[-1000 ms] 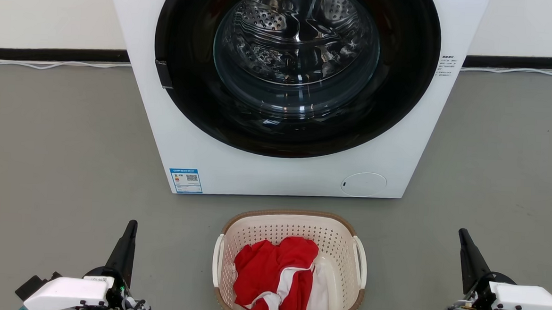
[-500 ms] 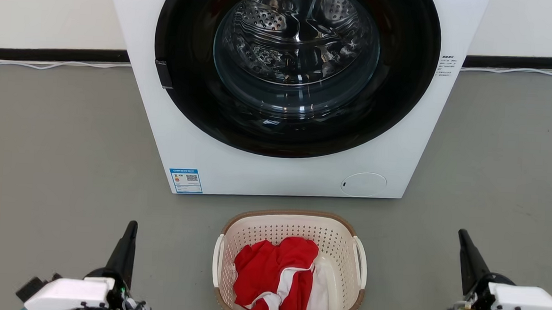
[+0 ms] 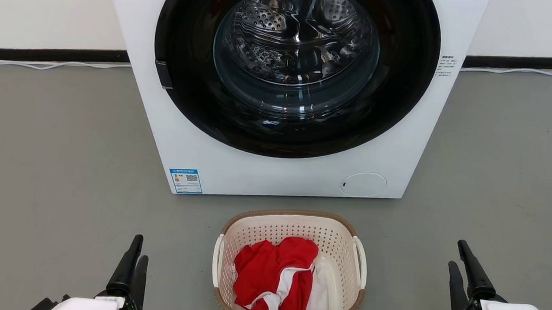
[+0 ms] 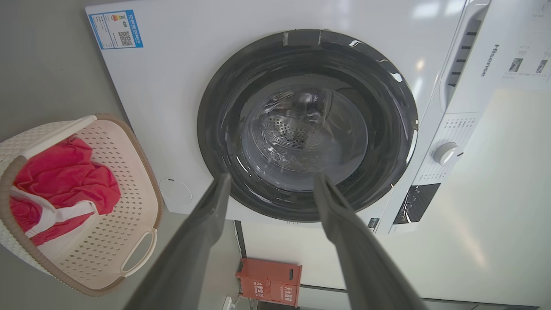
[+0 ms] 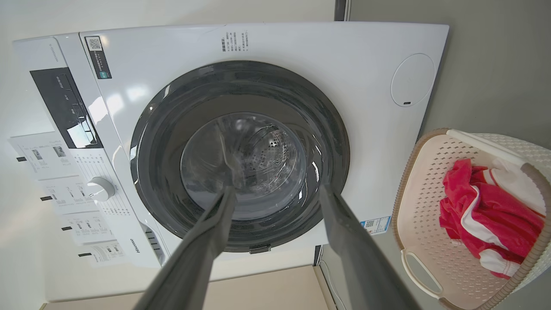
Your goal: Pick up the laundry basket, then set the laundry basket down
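The laundry basket (image 3: 284, 213), cream-white and perforated with a brown rim and white side handles, stands on the grey floor in front of the washing machine. Red and white clothes (image 3: 274, 278) lie in it. My left gripper (image 3: 141, 247) hangs open to the basket's left, well apart from it. On the other side my right gripper (image 3: 457, 253) is open too, equally far from the basket. In the left wrist view the open left gripper (image 4: 272, 176) points at the machine door, with the basket (image 4: 116, 206) off to the side. The right gripper (image 5: 277, 189) does the same, basket (image 5: 419, 193) at the right edge.
The white washing machine (image 3: 182, 136), its round glass door shut, stands just behind the basket. A white cable (image 3: 49, 63) runs along the wall's dark skirting. An orange crate (image 4: 269, 280) sits beside the machine. Grey floor stretches out on both sides of the basket.
Both grippers have gone from shut to open, each now showing two separate fingers. Both have also dropped lower in the head view. The basket has not moved.
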### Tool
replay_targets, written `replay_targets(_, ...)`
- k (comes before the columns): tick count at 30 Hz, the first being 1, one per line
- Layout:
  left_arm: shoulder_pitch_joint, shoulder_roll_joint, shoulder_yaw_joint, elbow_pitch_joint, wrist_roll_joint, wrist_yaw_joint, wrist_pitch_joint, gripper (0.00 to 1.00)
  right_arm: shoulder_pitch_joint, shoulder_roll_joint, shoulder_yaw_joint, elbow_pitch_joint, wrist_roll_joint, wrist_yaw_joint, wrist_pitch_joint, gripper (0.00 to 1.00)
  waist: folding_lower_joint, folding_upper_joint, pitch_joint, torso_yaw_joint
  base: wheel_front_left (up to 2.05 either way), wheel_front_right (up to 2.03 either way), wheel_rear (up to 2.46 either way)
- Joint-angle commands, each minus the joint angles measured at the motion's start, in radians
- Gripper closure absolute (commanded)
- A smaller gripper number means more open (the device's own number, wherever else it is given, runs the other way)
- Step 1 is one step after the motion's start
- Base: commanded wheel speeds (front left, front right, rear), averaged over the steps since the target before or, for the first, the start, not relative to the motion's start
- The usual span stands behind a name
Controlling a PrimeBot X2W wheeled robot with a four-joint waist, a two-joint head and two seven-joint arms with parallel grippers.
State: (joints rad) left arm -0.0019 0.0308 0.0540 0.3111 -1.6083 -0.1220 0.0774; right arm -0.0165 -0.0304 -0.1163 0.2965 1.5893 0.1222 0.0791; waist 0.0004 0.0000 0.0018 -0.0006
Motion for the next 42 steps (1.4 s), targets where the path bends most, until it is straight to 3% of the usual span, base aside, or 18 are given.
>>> replay_targets(1,-0.029,0.005,-0.006,-0.034,0.011,-0.001,-0.011,0.0,-0.017,-0.009,0.009,-0.038,-0.02,0.002,-0.012,0.0,-0.0003,0.0,0.0,0.0,0.0,0.0,0.0)
replay_targets(13,-0.036,0.007,-0.029,-0.035,0.082,0.005,-0.043,0.0,-0.021,-0.015,0.026,-0.049,-0.139,0.002,-0.044,0.0,-0.0004,0.0,-0.001,-0.002,0.0,0.0,0.0)
replay_targets(42,-0.046,0.011,-0.063,-0.024,0.522,0.053,-0.131,0.0,-0.013,-0.018,0.053,-0.098,-0.735,0.004,-0.133,0.0,-0.0004,0.0,0.0,-0.003,0.0,0.0,0.0)
